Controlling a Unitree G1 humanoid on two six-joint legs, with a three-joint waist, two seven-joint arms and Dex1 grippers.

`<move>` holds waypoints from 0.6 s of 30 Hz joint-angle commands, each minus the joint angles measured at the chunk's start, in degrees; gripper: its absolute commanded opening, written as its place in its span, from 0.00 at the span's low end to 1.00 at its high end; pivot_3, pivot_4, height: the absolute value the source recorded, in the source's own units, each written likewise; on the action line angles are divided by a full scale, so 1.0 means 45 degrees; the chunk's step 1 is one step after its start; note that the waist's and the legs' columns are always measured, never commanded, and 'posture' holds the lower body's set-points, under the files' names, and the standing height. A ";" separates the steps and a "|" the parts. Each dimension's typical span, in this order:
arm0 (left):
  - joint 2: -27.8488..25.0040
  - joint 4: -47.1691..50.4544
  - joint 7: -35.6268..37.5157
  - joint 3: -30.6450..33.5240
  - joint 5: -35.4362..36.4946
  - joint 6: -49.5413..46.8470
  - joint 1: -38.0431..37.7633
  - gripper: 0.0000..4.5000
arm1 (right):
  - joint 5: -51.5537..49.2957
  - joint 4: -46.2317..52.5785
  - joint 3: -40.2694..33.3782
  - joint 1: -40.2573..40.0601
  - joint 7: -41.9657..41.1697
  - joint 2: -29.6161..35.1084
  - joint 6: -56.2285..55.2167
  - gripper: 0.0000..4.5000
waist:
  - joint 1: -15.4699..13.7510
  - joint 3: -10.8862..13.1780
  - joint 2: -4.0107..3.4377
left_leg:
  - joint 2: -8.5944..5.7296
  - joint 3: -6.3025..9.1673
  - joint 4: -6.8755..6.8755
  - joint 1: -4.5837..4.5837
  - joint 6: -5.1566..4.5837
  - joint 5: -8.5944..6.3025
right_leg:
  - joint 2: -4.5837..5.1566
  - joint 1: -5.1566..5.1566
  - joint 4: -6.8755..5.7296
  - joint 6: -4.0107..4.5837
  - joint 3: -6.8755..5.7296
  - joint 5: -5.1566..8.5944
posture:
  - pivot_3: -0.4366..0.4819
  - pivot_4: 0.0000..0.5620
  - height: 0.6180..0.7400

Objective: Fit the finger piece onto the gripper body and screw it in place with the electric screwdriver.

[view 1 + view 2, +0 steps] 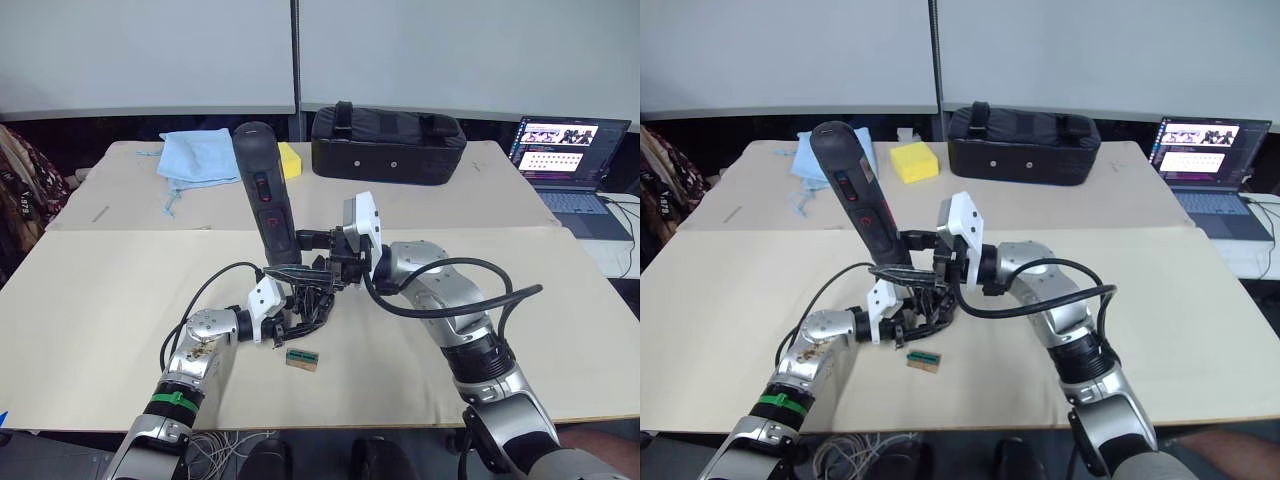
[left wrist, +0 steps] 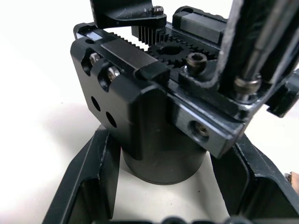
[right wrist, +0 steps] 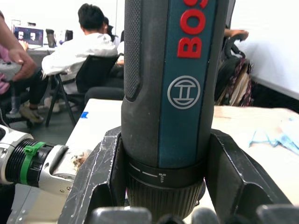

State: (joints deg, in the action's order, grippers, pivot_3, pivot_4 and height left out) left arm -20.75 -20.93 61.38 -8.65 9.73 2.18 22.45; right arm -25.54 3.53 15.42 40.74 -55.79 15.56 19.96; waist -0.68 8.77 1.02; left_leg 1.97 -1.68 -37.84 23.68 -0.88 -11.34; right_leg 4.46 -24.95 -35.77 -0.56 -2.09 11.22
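One screwdriver [image 1: 262, 190] clamped in the right tool [image 1: 318, 243], one gripper body [image 2: 154, 116] gripped by the left tool [image 1: 290, 318]; small block [image 1: 301, 359] sits nearby on the desk [image 1: 90, 300].

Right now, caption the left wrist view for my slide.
Left end effector grips the gripper body while the electric screwdriver bears down on it.

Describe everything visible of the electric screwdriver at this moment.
The electric screwdriver is a thick black cylinder with red buttons, a blue panel with red lettering and a ribbed collar near its lower end. It stands nearly upright, leaning slightly, bit end down over the gripper body. The right gripper clamps it at the collar. Its thin bit reaches down to the body's top.
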 commanded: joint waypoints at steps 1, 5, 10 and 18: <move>0.0076 -0.0108 0.0285 -0.0442 -0.0062 -0.0299 -0.0266 0.50 | 0.1177 -0.0655 0.0773 -0.0328 0.0246 0.0715 0.1168 0.43 | -0.0001 -0.0012 -0.0005 | 0.0001 0.0001 0.0001 0.0000 0.0001 0.0000 | 0.0001 -0.0001 0.0000 0.0001 0.0000 0.0001 | 0.48 0.27 1.00; 0.0097 -0.0100 0.0283 -0.0430 -0.0067 -0.0298 -0.0275 0.50 | 0.0960 -0.0545 0.0754 -0.0165 0.0413 0.0813 0.1525 0.43 | -0.0007 -0.0038 -0.0007 | 0.0003 0.0001 0.0003 0.0001 0.0002 -0.0001 | 0.0001 -0.0002 0.0001 0.0002 -0.0001 0.0003 | 0.48 0.27 1.00; 0.0110 -0.0116 0.0279 -0.0413 -0.0064 -0.0287 -0.0269 0.50 | 0.0862 -0.0629 0.0630 -0.0143 0.0558 0.0740 0.1549 0.43 | -0.0008 -0.0049 -0.0008 | 0.0004 0.0002 0.0003 0.0002 0.0006 -0.0004 | 0.0007 -0.0001 0.0004 -0.0002 -0.0001 0.0009 | 0.48 0.27 1.00; 0.0107 -0.0110 0.0122 -0.0349 -0.0093 -0.0300 -0.0312 0.50 | 0.0152 -0.0209 -0.0050 0.0097 0.0396 0.0533 0.1300 0.43 | -0.0009 -0.0049 -0.0007 | 0.0004 0.0003 0.0004 0.0009 0.0007 -0.0005 | 0.0008 -0.0008 0.0005 -0.0002 -0.0001 0.0011 | 0.48 0.27 1.00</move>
State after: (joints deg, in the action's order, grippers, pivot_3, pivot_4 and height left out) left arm -20.48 -20.97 61.23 -8.67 9.56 2.16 22.42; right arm -26.08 4.62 15.60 42.06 -54.24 16.63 23.35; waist -0.73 8.55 0.99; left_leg 1.98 -1.67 -37.83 23.75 -0.84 -11.36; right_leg 4.50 -25.01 -35.74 -0.57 -2.10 11.27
